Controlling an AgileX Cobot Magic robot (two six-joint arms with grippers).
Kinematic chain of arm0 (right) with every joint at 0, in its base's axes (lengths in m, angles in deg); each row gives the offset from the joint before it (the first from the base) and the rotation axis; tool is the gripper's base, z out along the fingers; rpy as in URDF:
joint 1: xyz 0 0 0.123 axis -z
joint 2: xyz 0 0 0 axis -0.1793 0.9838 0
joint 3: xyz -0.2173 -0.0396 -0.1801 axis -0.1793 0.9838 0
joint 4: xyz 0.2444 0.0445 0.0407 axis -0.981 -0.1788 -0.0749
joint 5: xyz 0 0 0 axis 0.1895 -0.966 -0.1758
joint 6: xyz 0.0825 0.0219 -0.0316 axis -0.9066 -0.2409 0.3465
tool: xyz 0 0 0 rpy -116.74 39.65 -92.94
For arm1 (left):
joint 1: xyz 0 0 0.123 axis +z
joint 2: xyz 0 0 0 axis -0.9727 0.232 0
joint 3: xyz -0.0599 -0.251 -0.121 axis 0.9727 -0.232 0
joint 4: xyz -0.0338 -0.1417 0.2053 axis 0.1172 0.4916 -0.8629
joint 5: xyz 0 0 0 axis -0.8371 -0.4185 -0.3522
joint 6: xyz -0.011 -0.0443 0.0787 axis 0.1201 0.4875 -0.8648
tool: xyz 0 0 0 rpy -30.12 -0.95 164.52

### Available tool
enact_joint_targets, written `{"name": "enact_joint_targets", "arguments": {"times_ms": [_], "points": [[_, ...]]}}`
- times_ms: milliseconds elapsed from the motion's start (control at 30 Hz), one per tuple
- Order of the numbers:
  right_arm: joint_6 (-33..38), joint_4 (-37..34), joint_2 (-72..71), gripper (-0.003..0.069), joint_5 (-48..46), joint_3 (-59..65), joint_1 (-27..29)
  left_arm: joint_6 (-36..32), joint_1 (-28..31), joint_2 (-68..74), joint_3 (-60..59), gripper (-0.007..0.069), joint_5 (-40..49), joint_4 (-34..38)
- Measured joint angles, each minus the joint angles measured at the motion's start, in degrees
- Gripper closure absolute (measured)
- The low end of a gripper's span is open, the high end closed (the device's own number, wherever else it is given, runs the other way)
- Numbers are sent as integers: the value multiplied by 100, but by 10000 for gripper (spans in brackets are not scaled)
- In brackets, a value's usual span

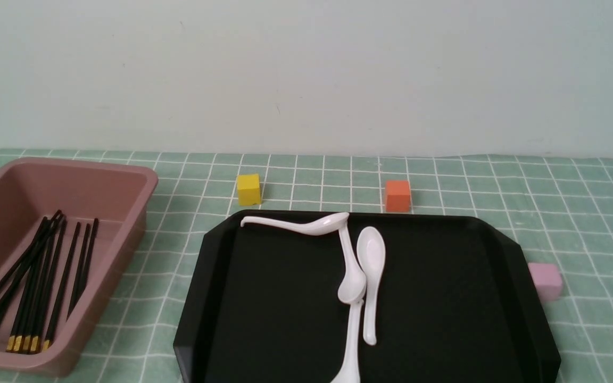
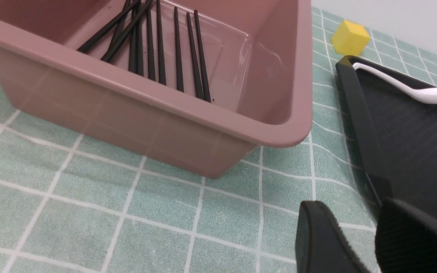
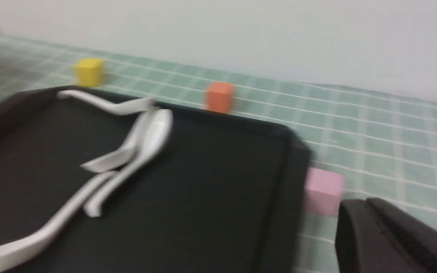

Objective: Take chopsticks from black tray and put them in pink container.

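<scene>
A: So, from the front, what's left on the tray (image 1: 264,298)?

B: Only white spoons (image 1: 371,266). No chopsticks there that I can see, though its near edge runs out of frame. The chopsticks (image 1: 35,287) all lie in the bin (image 1: 125,175) at the left, gold ends toward the robot. Neither arm shows in this view.

A: And the left wrist camera?

B: Same story: the sticks lie roughly parallel on the bin floor, a few crossed. The left gripper (image 2: 359,242) hangs over the cloth (image 2: 89,197) between bin and tray, jaws parted with a gap between the two pads, holding nothing.

A: Right wrist?

B: Blurred. It shows the tray with the spoons, the yellow cube (image 3: 88,71) and orange cube (image 3: 219,97) beyond it, the pink cube (image 3: 323,189) just beside its edge. Both dark pads (image 3: 389,239) of the right gripper are in frame, nearly closed together; nothing appears held.

A: So how far along?

B: I'd judge the job done, or nearly so. What remains, if anything, is checking the hidden near strip of the tray.
</scene>
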Motion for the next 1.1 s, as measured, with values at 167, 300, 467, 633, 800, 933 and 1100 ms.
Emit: {"name": "enact_joint_targets", "arguments": {"times_ms": [167,300,467,633,800,933,1100], "points": [[0,15,-728,615,0,572,734,0,0,0,0,385,0,0],[-6,15,-999,610,-15,931,938,0,0,0,0,385,0,0],[-16,15,-1011,604,-207,967,957,0,0,0,0,385,0,0],[-18,15,-1011,601,-517,948,957,0,0,0,0,385,0,0],[-18,15,-1011,594,-585,937,957,0,0,0,0,385,0,0],[-18,15,-1011,587,-585,932,957,0,0,0,0,385,0,0],[-18,15,-1011,580,-585,932,957,0,0,0,0,385,0,0]]}}
